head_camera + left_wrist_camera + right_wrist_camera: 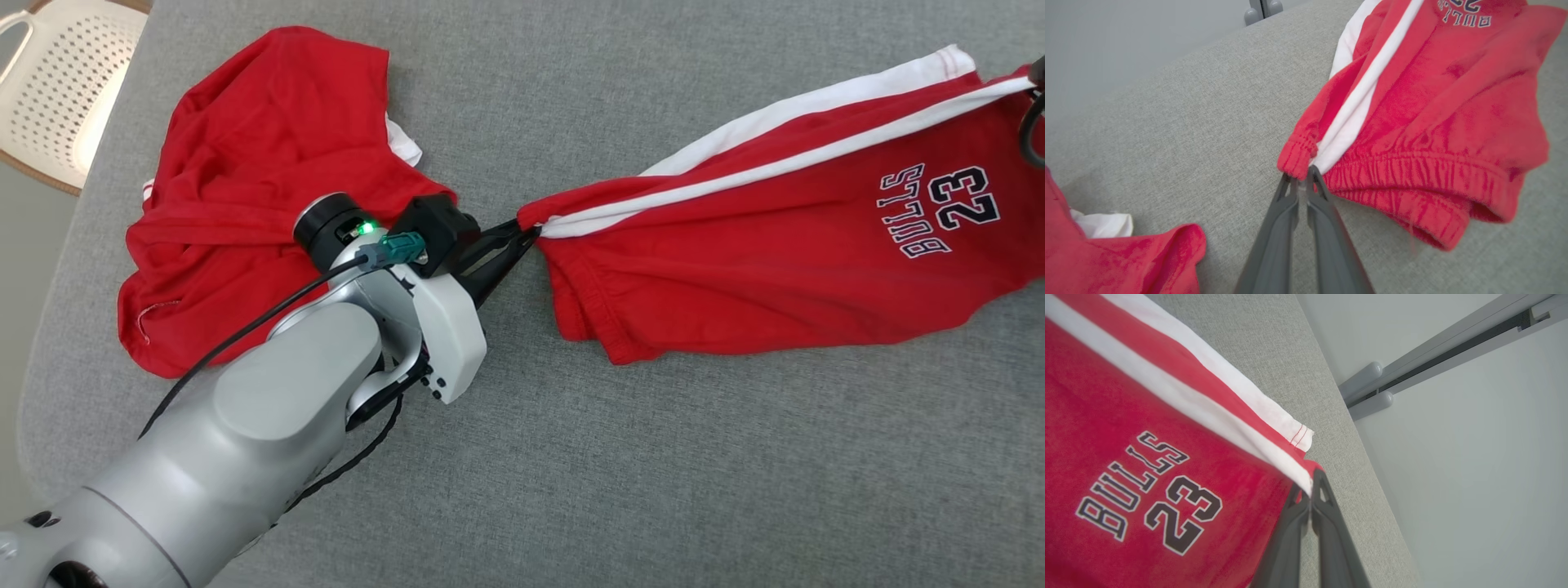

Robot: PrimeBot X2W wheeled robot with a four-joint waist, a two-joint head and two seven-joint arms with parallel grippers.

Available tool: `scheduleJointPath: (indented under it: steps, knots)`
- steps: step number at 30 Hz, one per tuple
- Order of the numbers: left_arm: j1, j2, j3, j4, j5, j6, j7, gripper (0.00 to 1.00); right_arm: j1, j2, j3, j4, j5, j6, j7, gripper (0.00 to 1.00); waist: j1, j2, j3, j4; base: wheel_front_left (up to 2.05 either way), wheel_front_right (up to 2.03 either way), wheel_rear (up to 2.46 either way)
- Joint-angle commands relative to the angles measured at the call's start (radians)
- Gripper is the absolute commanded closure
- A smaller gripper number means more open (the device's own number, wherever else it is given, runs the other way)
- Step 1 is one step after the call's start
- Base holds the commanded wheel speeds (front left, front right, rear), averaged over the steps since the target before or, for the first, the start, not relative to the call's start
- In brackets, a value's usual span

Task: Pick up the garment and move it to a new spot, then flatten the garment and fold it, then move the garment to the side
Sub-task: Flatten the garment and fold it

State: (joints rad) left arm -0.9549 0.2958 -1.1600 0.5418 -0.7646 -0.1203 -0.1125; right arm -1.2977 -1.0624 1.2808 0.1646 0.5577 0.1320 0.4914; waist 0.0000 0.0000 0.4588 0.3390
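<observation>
Both my jaws pinch tight, left gripper [1302, 181] on the shorts [775, 261] waistband [1412, 171], right gripper [1310, 496] on the hem [1300, 473], so I stretch evenly, staying low.

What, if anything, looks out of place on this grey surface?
A second red garment lies crumpled beside the left gripper, which pinches the shorts at the waistband; otherwise nothing stands out.

I see a crumpled red shirt [245, 163] lying behind the left gripper [526, 233] on grey fabric [653, 457], a white perforated basket [65, 82] beyond it.
</observation>
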Motion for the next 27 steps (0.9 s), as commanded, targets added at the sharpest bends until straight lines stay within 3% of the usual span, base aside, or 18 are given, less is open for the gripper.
scheduleJointPath:
  steps: [1,6,7,8,18,27]
  knots:
    - [-0.019,-0.001,-0.002,0.011,0.000,-0.003,-0.006,1.00,-0.012,0.001,0.001,0.008,-0.002,-0.002,-0.007,1.00,0.0000,0.0000,0.013,0.009,0.00,0.00,0.00]
    - [-0.043,-0.025,-0.011,0.047,-0.015,-0.007,-0.034,1.00,-0.041,0.008,0.000,0.050,0.010,-0.002,-0.038,1.00,0.0000,0.0000,0.033,0.021,0.00,0.00,0.00]
    - [-0.047,-0.033,-0.016,0.062,-0.014,-0.008,-0.043,0.36,-0.051,0.014,0.000,0.077,0.009,-0.003,-0.059,0.05,0.0000,0.0000,0.039,0.025,0.00,0.00,0.00]
    - [-0.049,-0.036,-0.016,0.071,-0.018,-0.009,-0.047,0.00,-0.045,0.014,0.001,0.089,0.003,-0.002,-0.055,0.00,0.0000,0.0000,0.041,0.026,0.00,0.00,0.00]
    - [-0.051,-0.059,-0.011,0.145,-0.038,-0.009,-0.106,0.00,-0.033,0.058,0.000,0.226,0.048,-0.002,-0.163,0.00,0.0000,0.0000,0.016,0.014,0.00,0.00,0.00]
    - [0.031,-0.031,0.112,0.158,-0.088,0.043,-0.152,0.00,0.114,0.189,-0.170,0.429,0.154,-0.002,-0.507,0.00,0.0000,0.0000,-0.113,-0.038,0.00,0.00,0.00]
